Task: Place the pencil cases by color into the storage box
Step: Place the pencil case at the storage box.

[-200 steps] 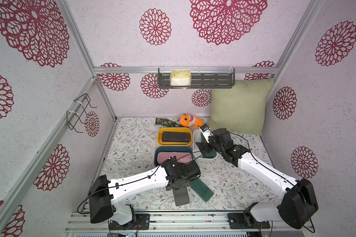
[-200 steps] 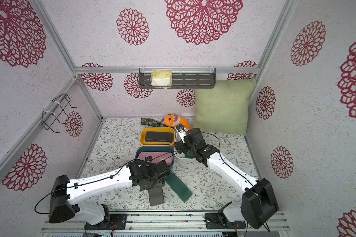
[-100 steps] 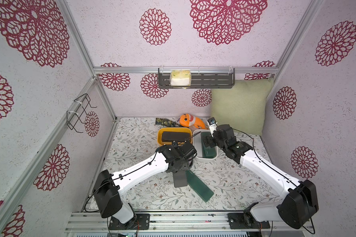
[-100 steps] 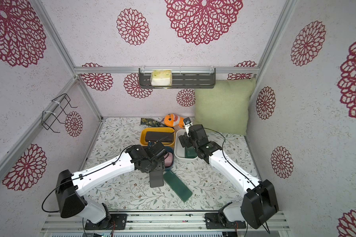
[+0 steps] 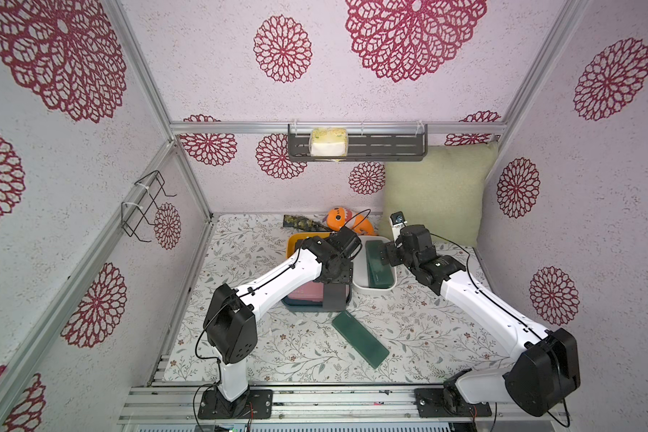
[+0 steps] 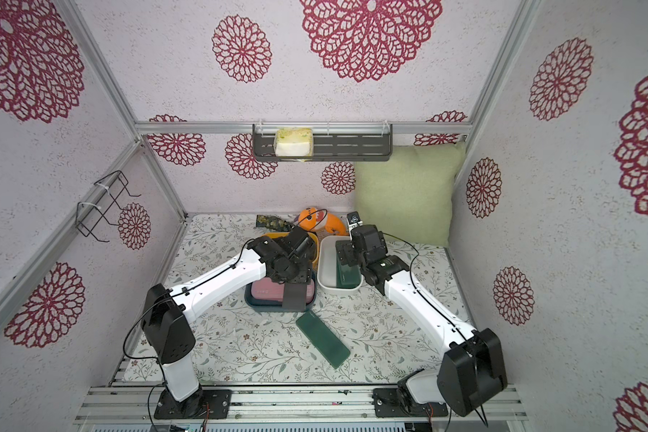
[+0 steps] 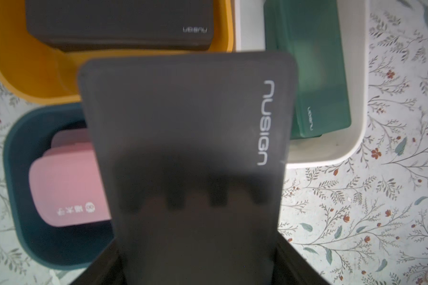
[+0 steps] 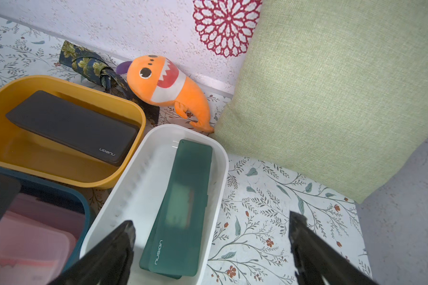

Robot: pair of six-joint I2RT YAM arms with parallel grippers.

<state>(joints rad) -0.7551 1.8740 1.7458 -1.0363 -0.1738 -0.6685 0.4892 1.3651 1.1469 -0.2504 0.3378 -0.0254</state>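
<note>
My left gripper (image 5: 336,281) is clamped on a matte black pencil case (image 7: 183,138), gripping it by one short end so that the free end sticks out ahead of the wrist camera. In both top views the case hangs over the front right part of the dark blue tub (image 5: 303,308). I cannot tell whether it touches the rim. Inside that tub lie stacked pale pink pencil cases (image 7: 67,187), flat, one slightly offset from the next.

Just behind the blue tub stands the yellow tub (image 8: 59,170), with a black case (image 8: 69,128) flat inside it; there may be a second one under it, but I can't be sure.

In front of the tubs, nearer the arm bases, a loose dark green pencil case (image 5: 360,338) lies flat and diagonal on the floral table (image 5: 277,355), apart from both tubs and both grippers.

To the right stands the white tub (image 8: 139,187), beside the blue and yellow ones. Two green cases (image 8: 183,204) are stacked along its right wall, and its left half is bare.

My right gripper (image 8: 211,223) hovers above the near end of the white tub, jaws spread wide with nothing between them.

Against the back wall are a folded floral cloth (image 8: 84,59), an orange plush fish (image 8: 163,81) and a pale green cushion (image 8: 331,98).
</note>
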